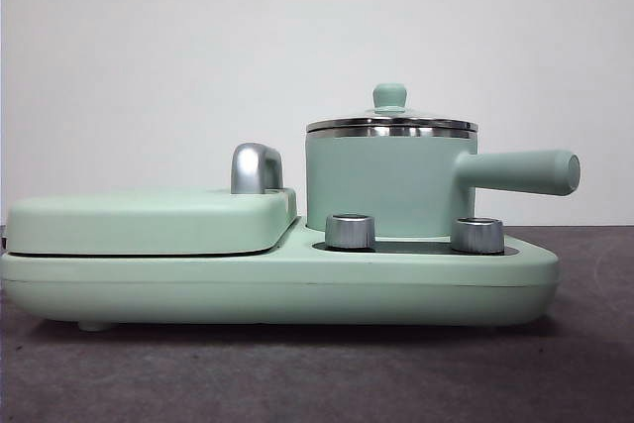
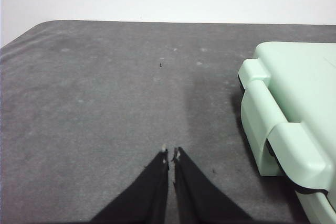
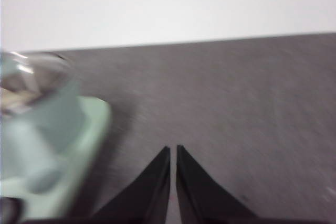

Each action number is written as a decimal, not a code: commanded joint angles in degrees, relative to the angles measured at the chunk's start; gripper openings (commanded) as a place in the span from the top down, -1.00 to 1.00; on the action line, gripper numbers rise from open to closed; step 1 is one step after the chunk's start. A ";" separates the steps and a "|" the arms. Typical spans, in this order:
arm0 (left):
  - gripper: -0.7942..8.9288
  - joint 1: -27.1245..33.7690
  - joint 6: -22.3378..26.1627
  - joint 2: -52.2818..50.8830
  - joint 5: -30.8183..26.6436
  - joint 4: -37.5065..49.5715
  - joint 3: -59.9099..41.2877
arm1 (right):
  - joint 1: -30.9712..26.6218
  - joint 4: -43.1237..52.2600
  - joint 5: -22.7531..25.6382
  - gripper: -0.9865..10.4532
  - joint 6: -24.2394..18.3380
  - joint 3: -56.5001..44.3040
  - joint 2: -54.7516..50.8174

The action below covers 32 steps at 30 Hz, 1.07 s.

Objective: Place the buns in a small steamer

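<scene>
Left gripper idle, right gripper moving, left gripper (image 2: 171, 154) and right gripper (image 3: 173, 149) with jaws closed empty; small steamer (image 1: 388, 183) lidded, buns unseen.

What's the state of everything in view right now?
small steamer: on the base, upright, handle out to the side
glass lid: on the steamer, closed
griddle lid: shut flat
two knobs: settings not readable
left gripper: shut, holding nothing, above bare table
right gripper: shut, holding nothing, beside the steamer
buns: not visible
</scene>
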 commanded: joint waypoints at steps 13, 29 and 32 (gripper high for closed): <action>0.79 0.11 0.76 -0.11 0.02 -0.50 -1.11 | -2.38 7.80 4.00 0.80 -1.66 -13.44 -4.68; 0.79 0.11 0.74 -0.11 0.02 -0.52 -1.07 | -2.10 9.16 4.07 0.79 -4.57 -13.44 -4.68; 0.79 0.11 0.74 -0.11 0.02 -0.55 -1.07 | -2.10 9.16 4.04 0.80 -4.57 -13.44 -4.68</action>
